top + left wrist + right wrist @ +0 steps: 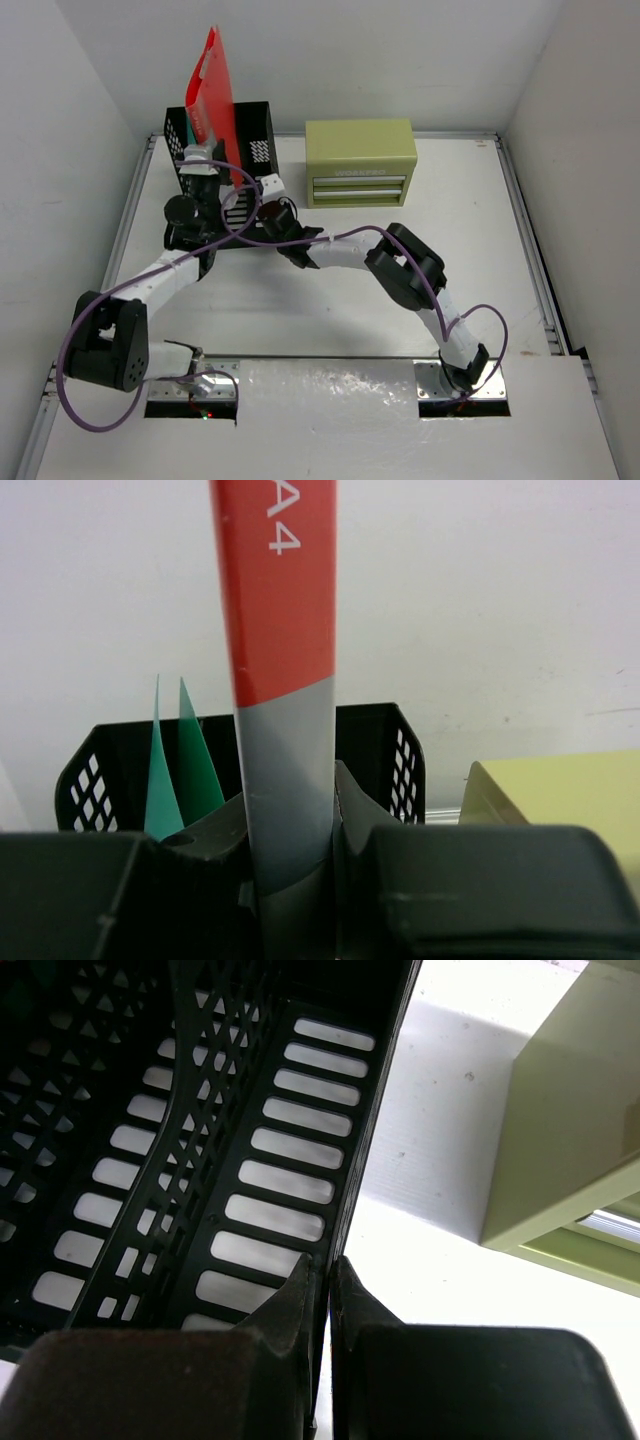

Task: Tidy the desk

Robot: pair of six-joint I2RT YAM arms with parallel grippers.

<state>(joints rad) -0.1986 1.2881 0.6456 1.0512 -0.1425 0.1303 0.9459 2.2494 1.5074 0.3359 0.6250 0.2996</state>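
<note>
Filing looks to be the step in hand: the left gripper (290, 825) is clenched on the lower end of the one red folder (283, 620), held upright at the near left of the one black mesh file rack (255, 128), inside which two green sheets (160, 780) stand, while the right gripper (328, 1285) pinches the rack's right wall, probably to steady it. The next move, I judge, calls for lowering the folder straight into a slot, then letting go. The white desk (450, 250) lies under the rack and spreads out all around it, with one olive drawer box (360, 160) just right of the rack
</note>
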